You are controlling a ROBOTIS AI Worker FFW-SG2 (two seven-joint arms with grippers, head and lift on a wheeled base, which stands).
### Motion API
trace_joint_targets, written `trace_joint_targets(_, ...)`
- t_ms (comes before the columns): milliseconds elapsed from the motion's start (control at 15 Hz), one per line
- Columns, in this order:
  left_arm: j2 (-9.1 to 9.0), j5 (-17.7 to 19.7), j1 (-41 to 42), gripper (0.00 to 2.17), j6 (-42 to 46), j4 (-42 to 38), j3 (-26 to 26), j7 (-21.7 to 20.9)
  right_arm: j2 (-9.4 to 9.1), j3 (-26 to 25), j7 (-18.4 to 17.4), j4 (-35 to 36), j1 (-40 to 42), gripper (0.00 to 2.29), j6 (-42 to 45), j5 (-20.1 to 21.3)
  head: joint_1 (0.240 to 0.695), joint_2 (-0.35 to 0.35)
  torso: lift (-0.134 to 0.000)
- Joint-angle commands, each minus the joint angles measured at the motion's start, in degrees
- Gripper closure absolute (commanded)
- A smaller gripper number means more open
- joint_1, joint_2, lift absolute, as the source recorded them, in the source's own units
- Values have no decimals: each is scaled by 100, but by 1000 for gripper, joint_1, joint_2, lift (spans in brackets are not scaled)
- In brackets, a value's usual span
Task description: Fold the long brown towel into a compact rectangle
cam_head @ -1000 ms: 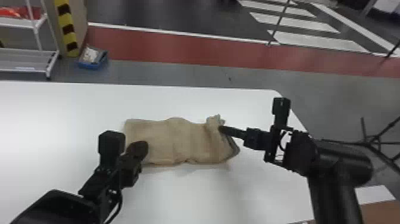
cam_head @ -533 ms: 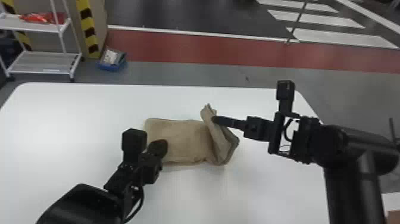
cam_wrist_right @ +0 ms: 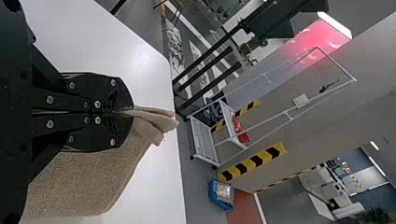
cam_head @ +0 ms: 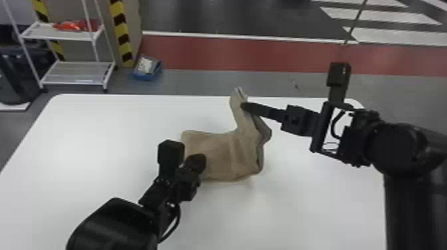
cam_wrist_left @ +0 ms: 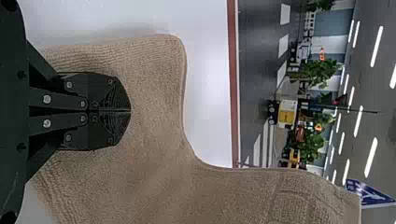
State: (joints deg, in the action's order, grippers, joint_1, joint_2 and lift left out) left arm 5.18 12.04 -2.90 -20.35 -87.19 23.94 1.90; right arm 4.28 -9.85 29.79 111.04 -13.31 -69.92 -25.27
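The brown towel (cam_head: 218, 154) lies folded mid-table, its right end raised into a peak. High on that peak is my right gripper (cam_head: 245, 106), coming from the right. My left gripper (cam_head: 197, 162) is at the towel's left part. In the left wrist view, the left gripper (cam_wrist_left: 130, 111) has its fingertips together over the towel cloth (cam_wrist_left: 154, 88), with no cloth visibly between them. The right wrist view has the right gripper (cam_wrist_right: 132, 113) shut on the towel (cam_wrist_right: 84, 179), a small folded bit sticking out past the tips.
The white table (cam_head: 99, 133) extends around the towel, its far edge behind the raised end. On the floor beyond are a white shelf rack (cam_head: 73, 71) and a blue bin (cam_head: 147, 68).
My right gripper has risen and moved to the left over the towel, pulling the towel's right end up with it. The left gripper has stayed on the towel's left part. The head view has shifted.
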Motion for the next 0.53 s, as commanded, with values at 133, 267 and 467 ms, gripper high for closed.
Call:
trace_joint_targets(133, 0, 35, 0, 1771, 0, 9, 32, -49, -112, 229, -35, -478, -40, 1298, 281, 5, 695, -98, -121)
trace_joint_targets(267, -26, 53, 0, 1771, 0, 62, 49, -58, -217, 343, -53, -795, -93, 1298, 474, -22, 695, -92, -121)
trace_joint_targets(467, 9, 97, 123, 1760, 0, -70, -39, -102, -252, 440, -176, -979, -128, 1298, 808, -30, 695, -74, -121)
